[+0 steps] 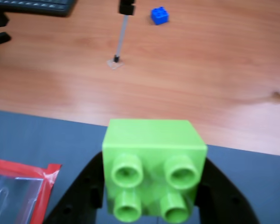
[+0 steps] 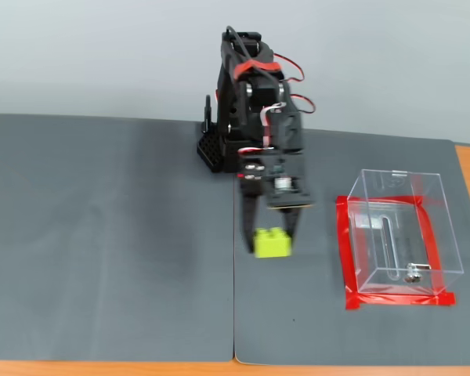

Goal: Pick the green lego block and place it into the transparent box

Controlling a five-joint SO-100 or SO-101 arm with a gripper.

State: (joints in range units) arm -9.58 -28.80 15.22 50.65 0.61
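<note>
The bench is of orange-brown wood and is covered almost fully by a dark grey mat, made of two sheets that meet in a seam near the middle in the fixed view. The wood is seen only as a thin strip along the near edge and at the left and right edges of the mat.

The black arm, with red cables, is mounted at the far edge of the mat, close to the middle, and is bent down toward the near edge.

The transparent box is placed on the right part of the mat, near its right edge, inside a frame of red tape. A small metal piece is seen inside it, at the near side. In the wrist view only one corner of the box and its tape is shown, at the lower left.

The claw is clamped on the green lego block, with one black finger pressed on each side. The block is held near the middle of the mat, to the left of the box and well apart from it. It does not touch the mat. Its four studs are turned to the wrist camera.

A blue brick lies on the bare wood in the wrist view.

No readable writing or brand is seen on any thing.
</note>
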